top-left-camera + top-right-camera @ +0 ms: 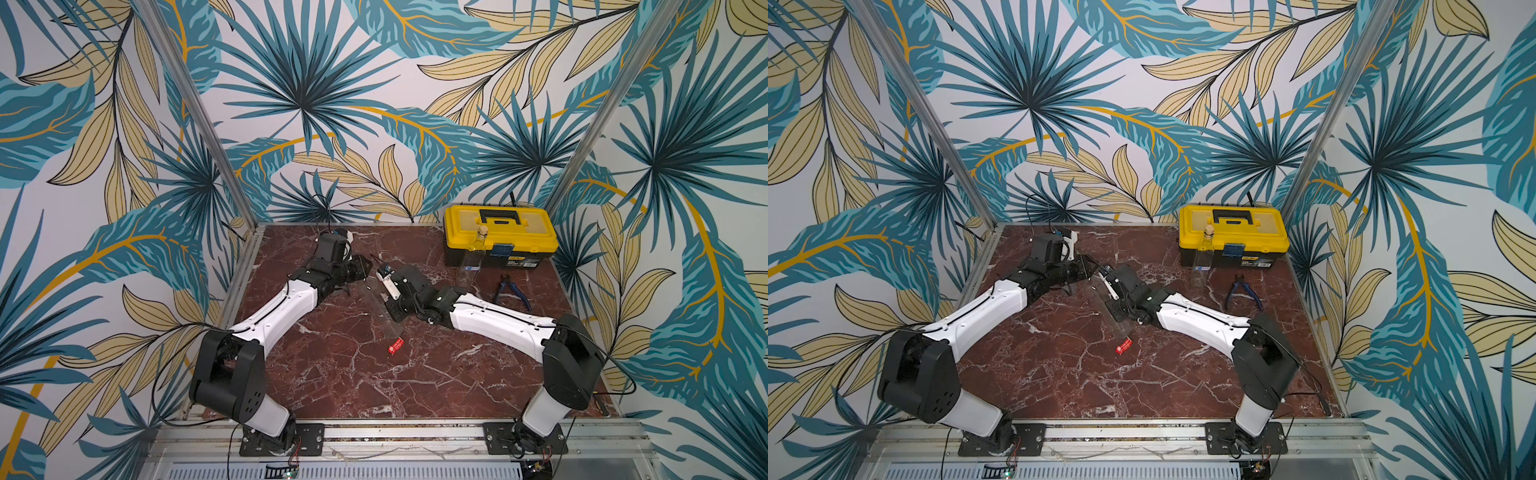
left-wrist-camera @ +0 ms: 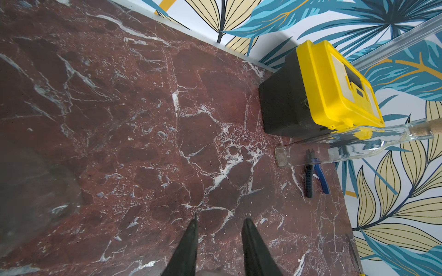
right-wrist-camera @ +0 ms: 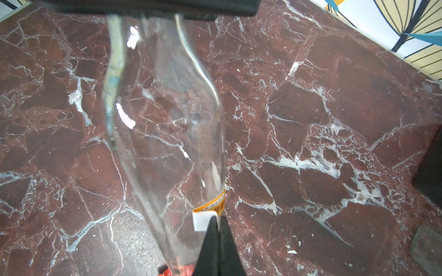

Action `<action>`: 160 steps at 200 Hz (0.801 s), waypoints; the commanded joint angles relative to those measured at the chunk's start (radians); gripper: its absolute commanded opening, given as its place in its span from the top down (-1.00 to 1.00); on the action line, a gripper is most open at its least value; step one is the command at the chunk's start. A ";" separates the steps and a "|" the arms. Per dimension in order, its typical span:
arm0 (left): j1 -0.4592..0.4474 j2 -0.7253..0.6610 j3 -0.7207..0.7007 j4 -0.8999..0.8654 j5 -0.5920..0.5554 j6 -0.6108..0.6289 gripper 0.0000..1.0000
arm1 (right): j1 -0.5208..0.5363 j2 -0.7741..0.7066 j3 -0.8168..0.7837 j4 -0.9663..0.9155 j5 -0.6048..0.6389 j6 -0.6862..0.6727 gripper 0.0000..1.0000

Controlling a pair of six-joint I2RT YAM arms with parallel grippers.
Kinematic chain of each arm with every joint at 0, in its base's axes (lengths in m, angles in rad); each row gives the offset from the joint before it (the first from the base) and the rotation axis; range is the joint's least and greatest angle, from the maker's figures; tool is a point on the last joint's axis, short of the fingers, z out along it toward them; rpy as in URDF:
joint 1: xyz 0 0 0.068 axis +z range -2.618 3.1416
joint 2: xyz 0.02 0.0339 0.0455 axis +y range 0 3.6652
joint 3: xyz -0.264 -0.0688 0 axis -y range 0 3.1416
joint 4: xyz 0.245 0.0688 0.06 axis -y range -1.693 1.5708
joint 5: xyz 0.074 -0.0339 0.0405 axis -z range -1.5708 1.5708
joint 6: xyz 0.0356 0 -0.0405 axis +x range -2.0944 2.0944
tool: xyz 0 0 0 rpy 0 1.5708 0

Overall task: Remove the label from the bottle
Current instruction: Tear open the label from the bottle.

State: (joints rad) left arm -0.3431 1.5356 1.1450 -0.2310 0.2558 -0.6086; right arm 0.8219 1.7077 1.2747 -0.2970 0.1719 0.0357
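Note:
A clear bottle [image 3: 162, 119] lies slanted between my two arms and shows faintly in both top views [image 1: 390, 326] [image 1: 1121, 326]. Its far end runs in under a black finger of my left gripper [image 1: 370, 266], which is shut on it. In the left wrist view that gripper [image 2: 221, 218] shows a narrow gap with only table seen through it. An orange and white label [image 3: 215, 205] wraps the bottle on its wide body. My right gripper [image 3: 218, 218] is shut on the label's white flap. A small red piece [image 1: 395, 345] lies by the bottle's base.
A yellow and black toolbox [image 1: 500, 235] stands at the back right of the marble table [image 1: 332, 374]. A corked glass bottle [image 1: 476, 253] stands upright in front of it. Blue-handled pliers [image 1: 509, 289] lie nearby. Leaf-patterned walls close in on three sides.

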 commanded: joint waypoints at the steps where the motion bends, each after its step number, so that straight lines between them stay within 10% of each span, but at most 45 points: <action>1: 0.007 -0.044 -0.025 -0.034 0.051 0.033 1.00 | -0.011 -0.016 -0.008 0.029 0.090 -0.014 1.00; 160: 0.011 -0.061 -0.028 -0.033 0.048 0.056 1.00 | -0.012 -0.003 -0.012 0.036 0.115 -0.017 1.00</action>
State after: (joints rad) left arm -0.3374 1.5116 1.1236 -0.2375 0.2817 -0.5758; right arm 0.8188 1.7077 1.2743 -0.2882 0.2466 0.0216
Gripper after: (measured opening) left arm 0.308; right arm 0.049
